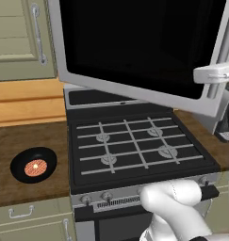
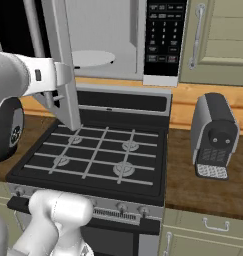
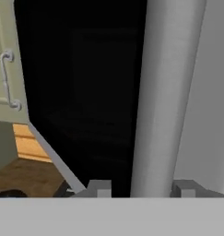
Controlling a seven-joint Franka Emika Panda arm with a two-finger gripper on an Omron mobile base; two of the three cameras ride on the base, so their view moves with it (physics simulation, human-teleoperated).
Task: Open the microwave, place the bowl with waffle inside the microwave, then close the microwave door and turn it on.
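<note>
Pincer (image 3: 142, 188): fingers apart, one on each side of the door's long grey bar handle (image 3: 165, 97) — whether the pads press on it I cannot tell.
Microwave door (image 1: 134, 42): swung wide open, its black glass hanging over the stove.
Microwave (image 2: 125, 37): grey cavity open, white turntable (image 2: 92, 58) bare, dark keypad (image 2: 164, 35) at the right.
Bowl (image 1: 33, 165): black, on the brown worktop (image 1: 26, 141) left of the stove, well apart from the pincer.
Waffle (image 1: 35, 167): orange-red disc lying in the bowl's centre.
Stove (image 2: 93, 155): black, four burners under grey grates — directly below the microwave.
Coffee machine (image 2: 214, 135): grey, on the worktop right of the stove.
Room: beige cabinets (image 1: 17, 37) with bar handles.
</note>
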